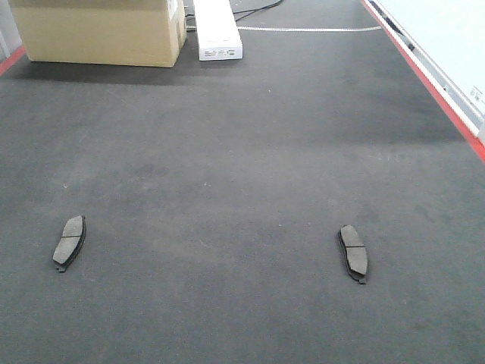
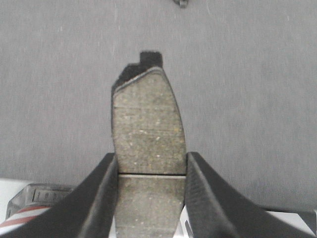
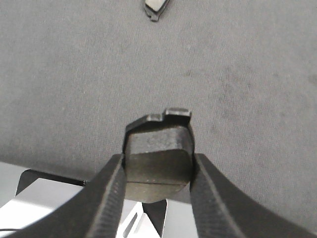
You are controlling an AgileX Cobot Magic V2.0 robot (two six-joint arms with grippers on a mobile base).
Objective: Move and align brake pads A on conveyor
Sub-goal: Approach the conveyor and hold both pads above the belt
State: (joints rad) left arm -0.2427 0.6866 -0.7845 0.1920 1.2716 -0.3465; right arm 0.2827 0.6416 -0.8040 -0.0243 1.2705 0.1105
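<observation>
Charcoal belt: the conveyor [image 1: 242, 152] is rough, felt-like cloth that fills the front view and lies beneath both pincers in the wrist views; a red frame edge [image 1: 424, 76] runs along its right side.
Cardboard box: a tan carton [image 1: 98, 30] stands at the far left end of the belt, with a white oblong box [image 1: 218, 30] just beside it on its right.
Steel surface: a shiny pale ledge [image 3: 44, 193] shows under the near side of the right pincer, below the belt's edge.
Left pincer: the left gripper [image 2: 151, 198] has its two black ribbed fingers [image 2: 99, 198] pressed against the long edges of a brake pad [image 2: 148, 129]; the pad stands out ahead of the fingertips, friction face up, its groove level with the tips, held above the belt.
Right pincer: the right gripper [image 3: 157, 193] has its jaws closed in on the sides of a second brake pad [image 3: 158, 153], whose dark end points forward past the tips.
Loose pads: two more pads lie flat on the belt, a left-hand pad [image 1: 70, 241] and a right-hand pad [image 1: 353, 252], well apart; a piece of a pad [image 3: 156, 6] lies far ahead of the right pincer.
</observation>
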